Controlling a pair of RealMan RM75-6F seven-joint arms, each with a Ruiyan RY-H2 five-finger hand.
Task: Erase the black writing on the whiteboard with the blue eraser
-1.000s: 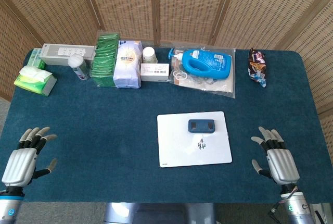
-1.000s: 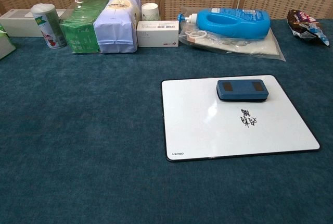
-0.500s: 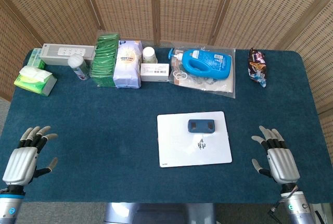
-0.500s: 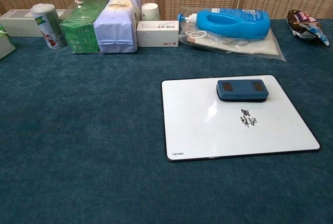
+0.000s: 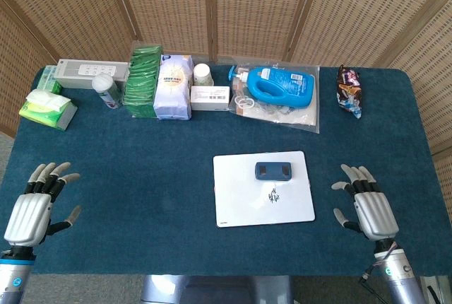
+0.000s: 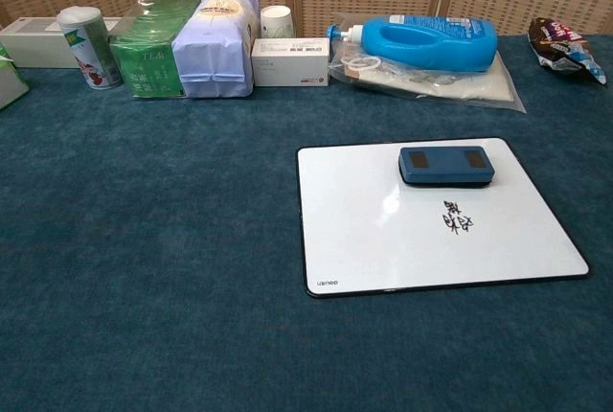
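Observation:
A white whiteboard (image 5: 240, 198) (image 6: 364, 240) lies flat on the blue cloth, right of centre. The blue eraser (image 5: 274, 171) (image 6: 446, 165) rests on its far edge. Small black writing (image 5: 273, 195) (image 6: 458, 217) sits just in front of the eraser. My right hand (image 5: 367, 208) hovers to the right of the board, fingers spread, holding nothing. Near the front left corner of the table, my left hand (image 5: 35, 205) is likewise spread and empty. Neither hand shows in the chest view.
Along the back stand a tissue pack (image 5: 47, 108), a white box (image 5: 92, 73), a can (image 5: 106, 90), green packets (image 5: 143, 81), a white bag (image 5: 174, 86), a cup (image 5: 203, 73), a small carton (image 5: 210, 97), a blue bottle (image 5: 279, 85) and a snack bag (image 5: 349, 90).
My right hand has moved a little leftward and forward, closer to the whiteboard. My left hand has shifted slightly forward. The board and eraser are unmoved.

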